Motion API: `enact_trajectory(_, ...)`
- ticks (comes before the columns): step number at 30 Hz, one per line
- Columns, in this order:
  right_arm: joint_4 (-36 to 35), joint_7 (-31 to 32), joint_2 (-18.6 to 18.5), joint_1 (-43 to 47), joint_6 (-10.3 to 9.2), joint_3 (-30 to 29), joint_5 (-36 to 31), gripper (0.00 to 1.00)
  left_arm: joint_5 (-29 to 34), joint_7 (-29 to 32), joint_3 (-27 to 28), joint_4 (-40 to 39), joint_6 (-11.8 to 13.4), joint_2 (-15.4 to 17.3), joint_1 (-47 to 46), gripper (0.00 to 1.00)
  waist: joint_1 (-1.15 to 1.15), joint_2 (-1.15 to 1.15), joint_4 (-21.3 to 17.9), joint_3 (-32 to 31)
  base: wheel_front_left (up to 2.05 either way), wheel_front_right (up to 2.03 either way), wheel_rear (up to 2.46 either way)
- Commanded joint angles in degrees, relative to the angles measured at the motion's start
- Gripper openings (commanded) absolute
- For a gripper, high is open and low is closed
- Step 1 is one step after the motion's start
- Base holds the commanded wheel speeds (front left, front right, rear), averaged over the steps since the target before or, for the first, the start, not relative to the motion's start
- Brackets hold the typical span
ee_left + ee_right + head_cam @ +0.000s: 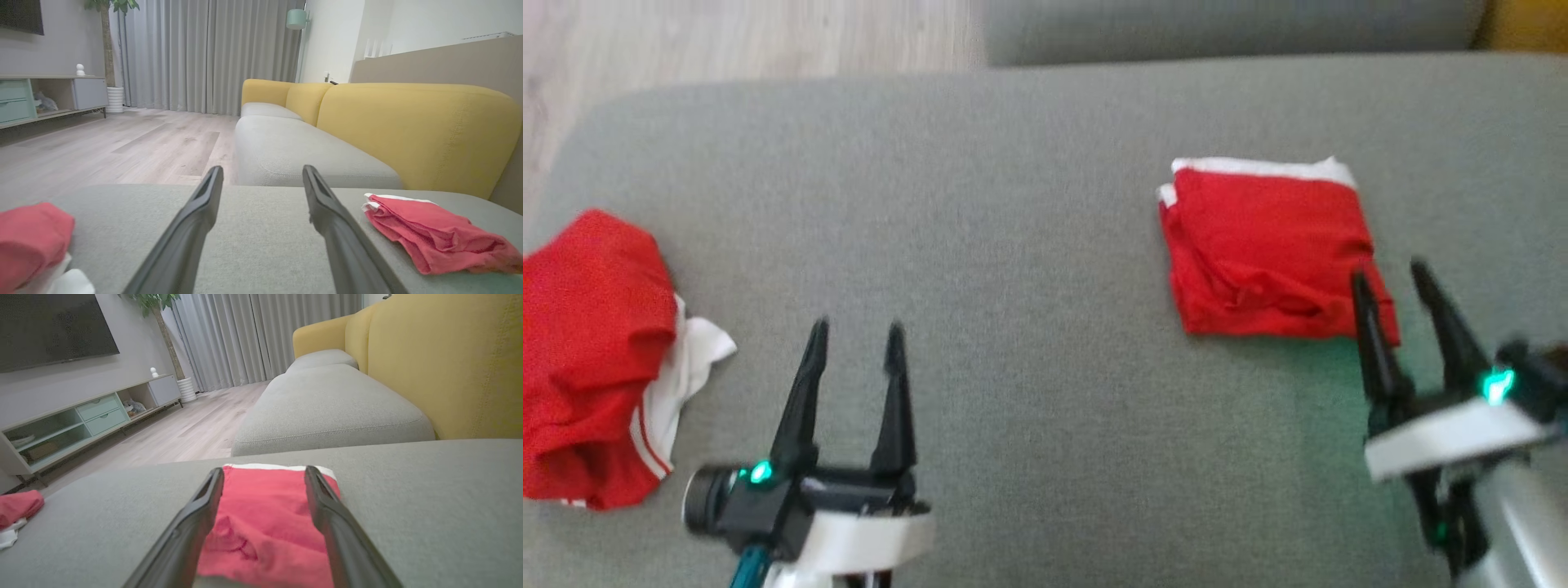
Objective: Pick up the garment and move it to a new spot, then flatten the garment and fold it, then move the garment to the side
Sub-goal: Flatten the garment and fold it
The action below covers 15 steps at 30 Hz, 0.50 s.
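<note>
Head view: we see the grey sofa cushion (1029, 204) carrying the folded red garment (1266, 253) on its right and a crumpled red-and-white garment (596, 351) at its left edge. We judge the fabric light, soft and limp; pinch all stacked layers at 1 folded edge. The right end effector (1392, 273) stands open at the folded garment's near corner; the left end effector (858, 331) stands open above bare cushion.

You've got a broad grey cushion (1029, 204) carrying everything. On its right side a folded red garment (1266, 253) lies flat, white trim along its far edge. Well apart, at the left edge, a crumpled red-and-white garment (596, 351) sits heaped.
</note>
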Motion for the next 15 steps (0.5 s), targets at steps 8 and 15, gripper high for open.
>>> enact_trajectory(8, 1.35, -2.77, 1.54, 7.9, -0.04, 2.29, -2.01, 1.0, 0.21, -0.28, 4.71, 1.77, 0.16, -0.19, 6.92, 1.0, 0.01, 0.0, -0.68, -8.85, 0.0, 0.0, 0.0)
enact_trajectory(15, 0.58, -2.79, 3.62, 11.01, -0.04, 1.21, -3.05, 1.0, -0.07, -0.28, 5.31, 2.76, 0.24, -0.2, 9.13, 1.0, 0.01, 0.0, -0.57, -11.41, 0.0, 0.0, 0.0)
